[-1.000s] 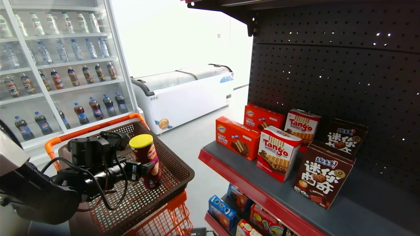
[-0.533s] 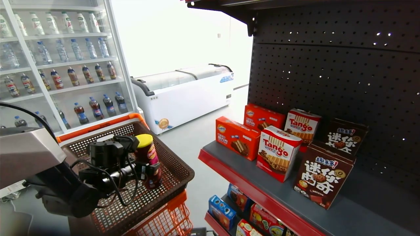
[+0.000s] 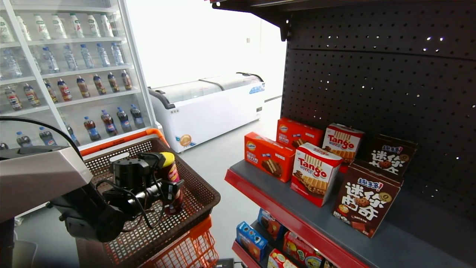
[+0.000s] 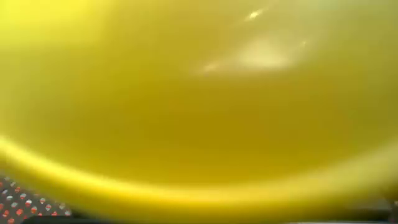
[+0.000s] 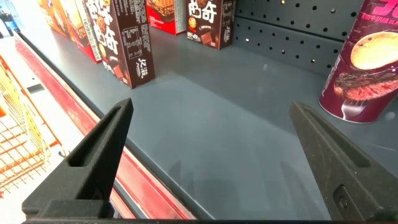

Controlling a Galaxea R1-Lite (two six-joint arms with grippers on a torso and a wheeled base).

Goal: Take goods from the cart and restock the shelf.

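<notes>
Now, can (image 3: 171, 172) gripped.
My left gripper (image 3: 170, 188) pinches the can in the cart (image 3: 202, 193); my right gripper (image 5: 211, 107) gapes over the shelf (image 5: 236, 149).

Glass-door drinks cooler (image 3: 67, 74) w/ bottles (image 3: 91, 128), white chest freezer (image 3: 212, 108) nr bright white wall (image 3: 193, 37), grey floor (image 3: 219, 163).

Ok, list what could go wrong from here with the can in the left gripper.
1. The chip can in the left gripper sits low inside the basket; swung sideways, it may clip the rim.
2. Its yellow lid covers the left wrist view, so placing would lean on the head view.
3. Boxes crowd the shelf front; the can could topple one.
</notes>
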